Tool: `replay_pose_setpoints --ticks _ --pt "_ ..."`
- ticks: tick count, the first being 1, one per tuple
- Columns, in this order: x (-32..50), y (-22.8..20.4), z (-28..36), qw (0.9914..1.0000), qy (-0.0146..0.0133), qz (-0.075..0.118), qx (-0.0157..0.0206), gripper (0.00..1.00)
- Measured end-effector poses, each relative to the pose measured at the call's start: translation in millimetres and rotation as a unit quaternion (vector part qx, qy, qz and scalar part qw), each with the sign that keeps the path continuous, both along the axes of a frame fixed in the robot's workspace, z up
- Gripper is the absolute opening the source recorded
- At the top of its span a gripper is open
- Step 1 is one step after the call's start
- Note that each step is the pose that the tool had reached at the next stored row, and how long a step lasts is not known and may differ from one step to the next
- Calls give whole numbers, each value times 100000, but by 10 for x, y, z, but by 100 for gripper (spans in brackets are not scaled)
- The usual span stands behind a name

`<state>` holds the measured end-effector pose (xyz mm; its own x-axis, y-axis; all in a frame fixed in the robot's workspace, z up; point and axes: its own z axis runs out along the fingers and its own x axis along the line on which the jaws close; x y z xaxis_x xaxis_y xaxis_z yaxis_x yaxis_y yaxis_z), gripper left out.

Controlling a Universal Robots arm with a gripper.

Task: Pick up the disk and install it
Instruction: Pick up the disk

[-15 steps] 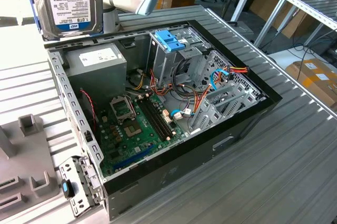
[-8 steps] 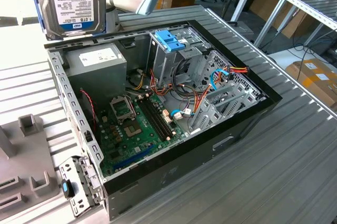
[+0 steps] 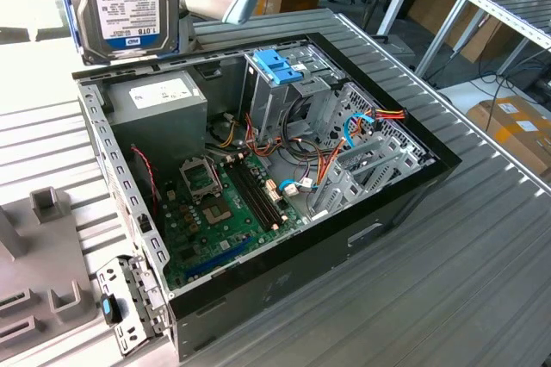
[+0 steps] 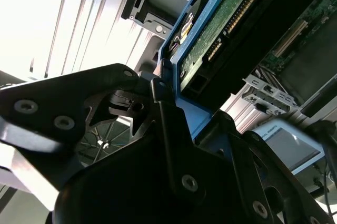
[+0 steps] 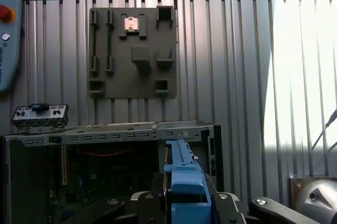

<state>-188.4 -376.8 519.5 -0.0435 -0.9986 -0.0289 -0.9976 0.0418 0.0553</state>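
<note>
The disk (image 3: 125, 5) hangs upright at the exterior view's top left, above the back corner of the open computer case (image 3: 405, 139), label side facing the camera and light-blue rails along its edges. In the second wrist view its green circuit-board side (image 4: 226, 19) and blue rail run out from my gripper (image 4: 168, 98), whose black fingers (image 4: 174, 145) are shut on the rail. In the first wrist view the blue rail (image 5: 184, 182) sits clamped in the gripper (image 5: 181, 203), over the case's inside.
Inside the case are a grey drive cage with a broad blue handle (image 3: 280, 65), a power supply (image 3: 164, 96), the motherboard (image 3: 215, 203) and loose cables. A grey fixture plate (image 5: 131, 50) lies on the ribbed table beside the case. A cardboard box (image 3: 516, 126) is on the floor.
</note>
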Motion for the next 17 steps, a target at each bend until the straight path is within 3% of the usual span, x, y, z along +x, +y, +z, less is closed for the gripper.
replay_pose_setpoints --ticks 17 --pt "157 0 0 100000 0 0 3 37"
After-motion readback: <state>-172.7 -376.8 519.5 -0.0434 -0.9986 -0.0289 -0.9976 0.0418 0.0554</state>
